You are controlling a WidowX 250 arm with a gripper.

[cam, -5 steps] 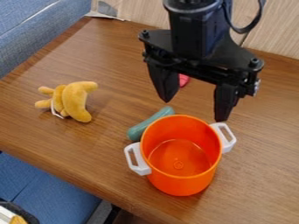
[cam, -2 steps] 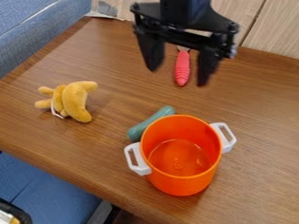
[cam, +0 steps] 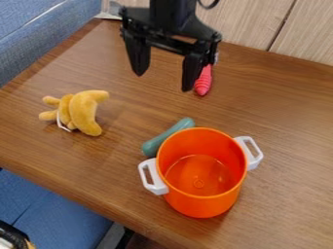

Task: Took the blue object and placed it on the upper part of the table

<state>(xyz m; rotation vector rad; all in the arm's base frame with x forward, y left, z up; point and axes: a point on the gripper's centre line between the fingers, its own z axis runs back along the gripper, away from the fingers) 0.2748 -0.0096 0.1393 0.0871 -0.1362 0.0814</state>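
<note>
So we've got the blue object (cam: 165,137), more of a dusty blue-green, smooth and longish with rounded ends. We see it lying slantwise on the brown wood-grain table (cam: 283,194), right by the orange pot (cam: 205,202), which partly hides it, so we can't tell if they touch.

pot (cam: 203,205) on table (cam: 286,204), rod (cam: 168,135) behind left, toy (cam: 83,113) farther left
</note>
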